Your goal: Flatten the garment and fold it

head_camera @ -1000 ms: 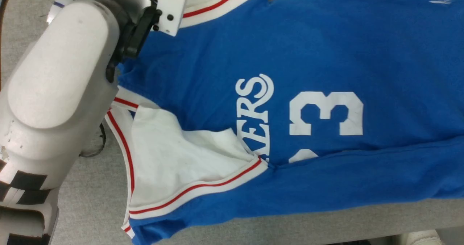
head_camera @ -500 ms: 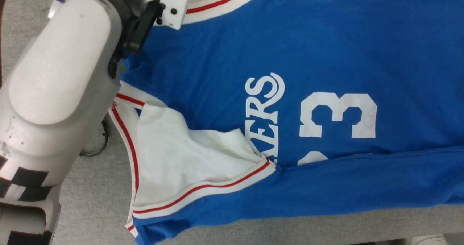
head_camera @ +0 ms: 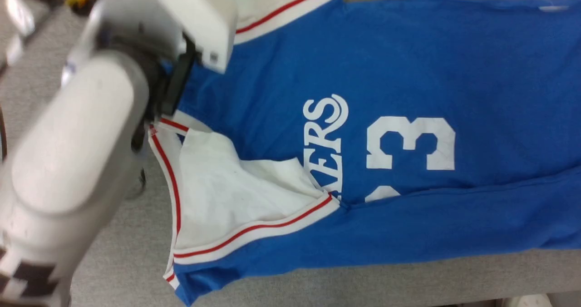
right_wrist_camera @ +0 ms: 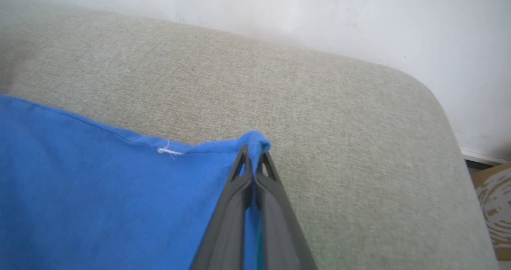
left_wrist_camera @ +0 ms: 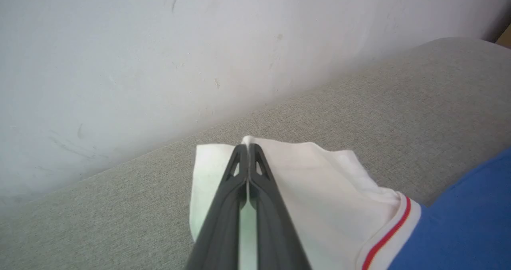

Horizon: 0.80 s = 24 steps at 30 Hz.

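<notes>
Blue garment on grey pad; left gripper clamps white sleeve & right gripper clamps hem cnr.

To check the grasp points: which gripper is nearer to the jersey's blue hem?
Right. The right gripper is shut on the hem corner; the left gripper pinches a white sleeve at the opposite end.
</notes>
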{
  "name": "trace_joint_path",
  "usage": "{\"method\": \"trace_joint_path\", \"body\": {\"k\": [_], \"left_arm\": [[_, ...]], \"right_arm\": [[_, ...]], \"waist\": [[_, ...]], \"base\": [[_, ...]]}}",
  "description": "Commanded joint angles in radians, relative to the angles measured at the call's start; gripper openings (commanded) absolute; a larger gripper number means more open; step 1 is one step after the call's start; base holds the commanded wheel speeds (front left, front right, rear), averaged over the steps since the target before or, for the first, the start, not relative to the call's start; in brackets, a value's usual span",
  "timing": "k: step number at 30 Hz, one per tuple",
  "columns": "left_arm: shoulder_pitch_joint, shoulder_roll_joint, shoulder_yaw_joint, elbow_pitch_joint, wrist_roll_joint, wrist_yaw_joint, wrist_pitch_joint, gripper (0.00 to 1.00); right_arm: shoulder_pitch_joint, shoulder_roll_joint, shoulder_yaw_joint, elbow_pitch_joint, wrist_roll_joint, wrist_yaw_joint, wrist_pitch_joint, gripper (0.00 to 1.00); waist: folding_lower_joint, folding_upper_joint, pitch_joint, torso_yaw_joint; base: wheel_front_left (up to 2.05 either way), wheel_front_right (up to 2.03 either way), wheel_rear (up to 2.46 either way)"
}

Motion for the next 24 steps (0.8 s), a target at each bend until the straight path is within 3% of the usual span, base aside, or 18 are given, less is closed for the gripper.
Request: {"method": "trace_joint_path", "body": {"k": [1, 7, 19, 24], "left_arm": [[0.038, 0.012, 0.005, -0.026, 0.013, 0.018, -0.018, 0.00], [0.230, 0.051, 0.010, -0.184, 0.031, 0.103, -0.086, 0.00], [0.652, 0.092, 0.015, -0.428, -0.011, 0.265, -0.177, 0.00], [0.806, 0.082, -0.004, -0.436, -0.077, 0.281, -0.210, 0.00]], "right_arm": [[0.026, 0.005, -0.011, -0.012, 0.006, -0.001, -0.013, 0.00], [0.166, 0.043, -0.089, -0.070, 0.005, -0.001, -0.053, 0.00], [0.436, 0.190, -0.213, -0.155, -0.002, -0.001, -0.051, 0.00], [0.525, 0.241, -0.234, -0.151, -0.014, -0.001, -0.035, 0.00]], "waist": [[0.0000, 0.0000, -0.046, 0.002], [0.0000, 0.0000, -0.134, 0.017], [0.0000, 0.0000, -0.282, 0.032], [0.0000, 0.0000, -0.304, 0.039]], "base": [[0.00, 0.00, 0.00], [0.00, 0.00, 0.00], [0.00, 0.00, 0.00], [0.00, 0.00, 0.00]]}}
